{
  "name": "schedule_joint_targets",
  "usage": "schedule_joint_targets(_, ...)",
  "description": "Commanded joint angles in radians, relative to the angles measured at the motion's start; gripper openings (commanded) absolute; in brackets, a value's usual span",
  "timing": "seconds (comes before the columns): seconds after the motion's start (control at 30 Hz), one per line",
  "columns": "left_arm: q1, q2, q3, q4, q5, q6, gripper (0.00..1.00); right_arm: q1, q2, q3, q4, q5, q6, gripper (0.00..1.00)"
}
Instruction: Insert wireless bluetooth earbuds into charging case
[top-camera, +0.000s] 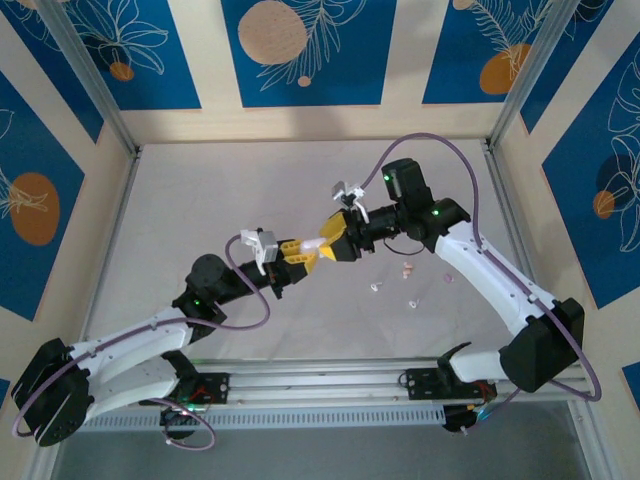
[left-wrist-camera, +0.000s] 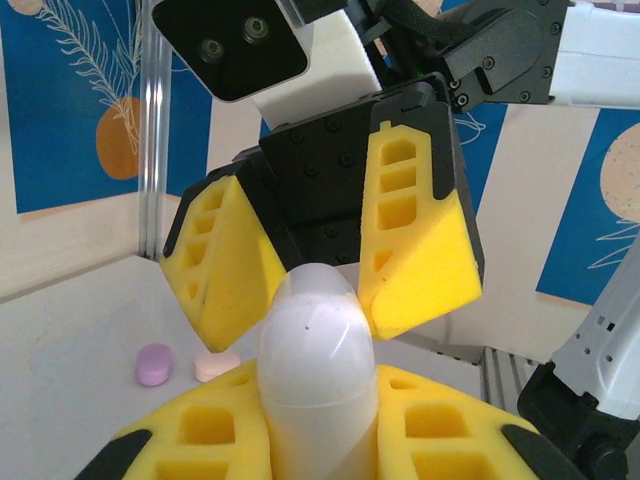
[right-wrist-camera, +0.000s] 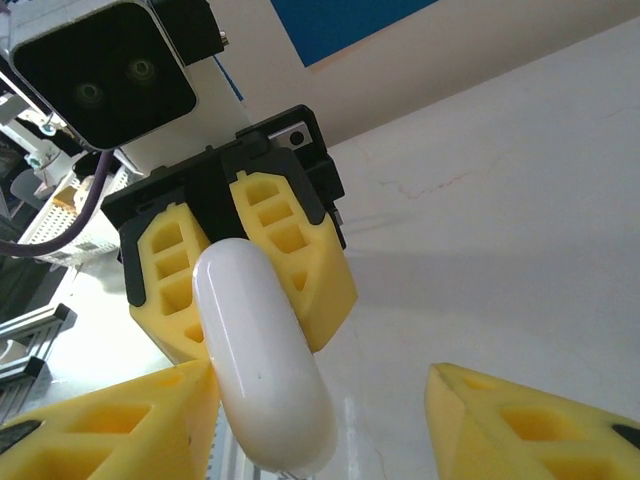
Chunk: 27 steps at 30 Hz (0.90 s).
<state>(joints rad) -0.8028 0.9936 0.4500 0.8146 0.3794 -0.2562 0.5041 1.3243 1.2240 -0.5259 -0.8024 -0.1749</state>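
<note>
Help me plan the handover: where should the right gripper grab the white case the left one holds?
Probably the free rounded end of the white case jutting past the left gripper. Bring the right gripper head-on along its long axis, a finger on each side; the other end is clamped.

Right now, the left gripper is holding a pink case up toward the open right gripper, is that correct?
Not quite. The case is white, not pink, as the left wrist view shows. The rest stands: the left gripper holds it up toward the open right gripper.
</note>
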Motion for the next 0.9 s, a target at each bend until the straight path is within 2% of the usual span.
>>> schedule_joint_targets(0.0,-0.008,-0.021,-0.004,0.068,0.046,-0.009,0.08,0.001,-0.026,-0.021,0.062,0.094,0.017,0.54)
schedule_joint_targets(0.33,-0.009,-0.036,-0.010,0.050,0.049,0.000,0.07,-0.007,-0.050,-0.014,0.135,0.125,0.120,0.55)
schedule_joint_targets(0.63,-0.009,-0.099,-0.039,-0.066,-0.109,0.028,0.08,-0.021,-0.135,0.008,0.158,0.122,0.206,0.60)
schedule_joint_targets(0.7,-0.009,-0.127,-0.048,-0.106,-0.147,0.038,0.08,-0.040,-0.180,-0.010,0.180,0.187,0.276,0.60)
schedule_joint_targets(0.77,-0.010,-0.157,-0.067,-0.107,-0.169,0.039,0.08,-0.080,-0.223,-0.037,0.172,0.350,0.385,0.60)
schedule_joint_targets(0.87,-0.009,-0.204,-0.085,-0.123,-0.189,0.033,0.08,-0.195,-0.236,-0.084,0.065,0.567,0.573,0.58)
